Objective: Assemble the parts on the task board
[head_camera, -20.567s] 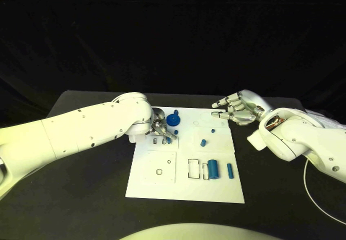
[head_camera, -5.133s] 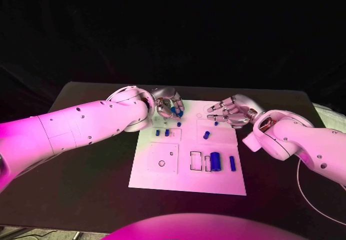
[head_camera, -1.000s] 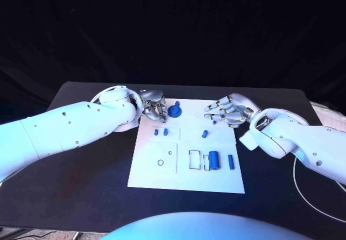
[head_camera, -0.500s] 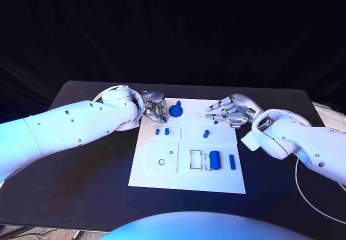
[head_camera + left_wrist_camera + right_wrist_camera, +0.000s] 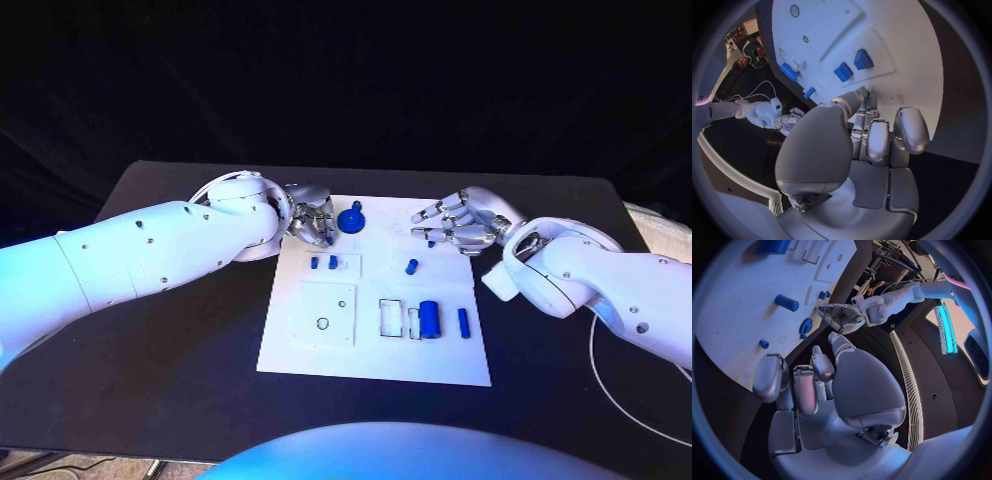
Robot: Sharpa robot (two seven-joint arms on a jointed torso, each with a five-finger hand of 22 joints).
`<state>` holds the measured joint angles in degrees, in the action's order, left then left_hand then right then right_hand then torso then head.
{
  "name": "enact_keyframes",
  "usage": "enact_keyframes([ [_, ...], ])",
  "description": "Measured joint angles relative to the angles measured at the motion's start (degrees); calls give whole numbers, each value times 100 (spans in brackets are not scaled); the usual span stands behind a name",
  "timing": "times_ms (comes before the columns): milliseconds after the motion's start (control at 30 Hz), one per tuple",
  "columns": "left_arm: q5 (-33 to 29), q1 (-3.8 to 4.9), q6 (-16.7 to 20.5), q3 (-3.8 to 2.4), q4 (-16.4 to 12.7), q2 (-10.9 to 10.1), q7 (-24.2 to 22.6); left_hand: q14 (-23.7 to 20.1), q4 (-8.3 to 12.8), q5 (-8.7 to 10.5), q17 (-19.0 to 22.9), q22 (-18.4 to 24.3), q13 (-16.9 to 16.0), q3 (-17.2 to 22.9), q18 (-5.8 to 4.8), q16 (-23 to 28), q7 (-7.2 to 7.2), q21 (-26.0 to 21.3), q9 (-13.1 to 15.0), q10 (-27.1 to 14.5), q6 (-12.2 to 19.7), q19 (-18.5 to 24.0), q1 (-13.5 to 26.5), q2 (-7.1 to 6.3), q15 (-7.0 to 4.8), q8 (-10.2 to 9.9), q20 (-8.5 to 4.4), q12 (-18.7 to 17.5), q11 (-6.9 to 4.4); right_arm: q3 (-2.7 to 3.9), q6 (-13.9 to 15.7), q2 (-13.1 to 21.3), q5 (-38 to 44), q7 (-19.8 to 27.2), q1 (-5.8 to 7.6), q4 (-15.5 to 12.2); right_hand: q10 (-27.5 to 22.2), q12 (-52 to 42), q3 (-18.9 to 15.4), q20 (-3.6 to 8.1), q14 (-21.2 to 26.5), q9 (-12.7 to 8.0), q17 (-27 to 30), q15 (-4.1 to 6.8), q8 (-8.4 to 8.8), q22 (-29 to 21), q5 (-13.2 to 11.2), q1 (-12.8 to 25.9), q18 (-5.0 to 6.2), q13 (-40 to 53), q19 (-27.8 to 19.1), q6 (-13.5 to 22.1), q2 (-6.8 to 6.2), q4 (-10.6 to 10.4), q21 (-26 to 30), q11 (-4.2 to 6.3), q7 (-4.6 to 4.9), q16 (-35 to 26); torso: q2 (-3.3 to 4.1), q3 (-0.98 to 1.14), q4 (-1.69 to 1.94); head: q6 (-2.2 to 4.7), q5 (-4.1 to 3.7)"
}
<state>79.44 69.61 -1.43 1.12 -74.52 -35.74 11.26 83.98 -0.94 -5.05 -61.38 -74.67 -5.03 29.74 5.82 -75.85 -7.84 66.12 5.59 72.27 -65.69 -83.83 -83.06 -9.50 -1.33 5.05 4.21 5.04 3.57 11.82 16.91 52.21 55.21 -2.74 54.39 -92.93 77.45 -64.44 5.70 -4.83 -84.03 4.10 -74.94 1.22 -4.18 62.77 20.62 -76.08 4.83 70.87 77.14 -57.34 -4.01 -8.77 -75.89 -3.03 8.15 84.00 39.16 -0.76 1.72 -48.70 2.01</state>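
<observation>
A: Going from the near edge of the white flat task board (image 5: pixel 296 355) on the black tabletop (image 5: pixel 173 340): where do the parts lie?

B: First the big blue cylinder (image 5: pixel 428 319) and the thin blue bar (image 5: pixel 463 321), both with their long axis from 6 to 12 o'clock. Farther, two small blue blocks (image 5: pixel 323 263) and a short blue peg (image 5: pixel 411 267). Farthest, the blue round knob piece (image 5: pixel 352 220).

A: Which hand is nearer to the knob piece?

B: The silver left hand (image 5: pixel 307 222). The knob lies just beside it, at 3 o'clock from its fingers. Its fingers are curled; I cannot tell if they hold something. The silver right hand (image 5: pixel 456 225) is well apart at the knob's 3 o'clock side, fingers spread, holding nothing.
</observation>
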Motion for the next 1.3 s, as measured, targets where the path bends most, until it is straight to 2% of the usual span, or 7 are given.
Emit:
enact_keyframes([
  [367,14,5,-57,-4,22,22,26,0,0,0,7,1,-6,0,0,0,0,0,-1,0,1,0,31,4,0,0,0,0,0,0,-2,0,0,0,0,0,0,0,0,0,0,0,0,0,0,0,0,0,0,0,0,0,0,0,0,0,0,0,-3,-2,2,-18,1],
  [467,16,5,-67,-4,36,37,32,0,15,-1,21,1,-6,15,0,0,-1,0,-14,0,2,0,94,-45,0,-54,0,-61,0,0,-3,0,0,0,0,0,0,0,0,0,0,0,0,0,0,0,0,0,0,0,0,0,0,0,0,0,0,0,-3,-2,2,-18,2],
  [567,19,0,-79,1,60,50,43,0,15,23,45,0,-6,15,0,0,-53,0,-76,11,180,0,160,-67,0,-139,0,-89,13,0,-3,0,0,0,-1,1,0,0,0,0,0,0,0,0,0,0,0,0,0,-1,0,0,0,0,0,0,0,0,-3,-3,2,-18,4],
  [733,24,-6,-97,7,92,63,64,21,15,23,84,-16,-5,15,0,0,-82,0,-181,-30,558,-20,266,-174,21,-146,21,-128,71,0,-4,0,0,0,-2,2,0,0,0,0,0,0,1,0,0,0,0,0,0,-1,0,0,0,0,0,0,0,0,-3,-3,2,-18,4],
  [867,24,-6,-98,7,102,61,79,-1,15,23,117,-17,-3,15,0,0,-83,0,-200,-54,779,-21,341,-205,43,-145,21,-128,95,0,-4,0,0,0,-2,3,0,0,0,0,0,0,1,0,0,0,0,0,0,-1,0,0,0,0,0,0,0,0,-3,-3,3,-21,4],
  [1200,8,-6,-87,8,91,12,102,-1,-1,23,157,-16,11,-1,-1,0,-97,0,-200,-128,928,-21,364,-228,43,-145,21,-128,85,0,-3,0,0,0,-2,23,0,0,2,1,0,0,1,0,0,-11,16,0,0,-2,-1,0,0,-2,0,0,0,0,-5,-2,4,-26,-7],
  [1300,-4,-6,-78,8,57,-42,110,-1,-16,23,184,-14,23,-16,0,0,-104,-14,-200,-182,963,-21,364,-228,43,-145,20,-127,95,0,22,4,0,0,-2,43,-108,219,17,18,0,4,2,0,0,-154,40,0,0,-157,-95,-12,0,-17,101,5,-14,-53,-6,-2,2,-23,-13],
])
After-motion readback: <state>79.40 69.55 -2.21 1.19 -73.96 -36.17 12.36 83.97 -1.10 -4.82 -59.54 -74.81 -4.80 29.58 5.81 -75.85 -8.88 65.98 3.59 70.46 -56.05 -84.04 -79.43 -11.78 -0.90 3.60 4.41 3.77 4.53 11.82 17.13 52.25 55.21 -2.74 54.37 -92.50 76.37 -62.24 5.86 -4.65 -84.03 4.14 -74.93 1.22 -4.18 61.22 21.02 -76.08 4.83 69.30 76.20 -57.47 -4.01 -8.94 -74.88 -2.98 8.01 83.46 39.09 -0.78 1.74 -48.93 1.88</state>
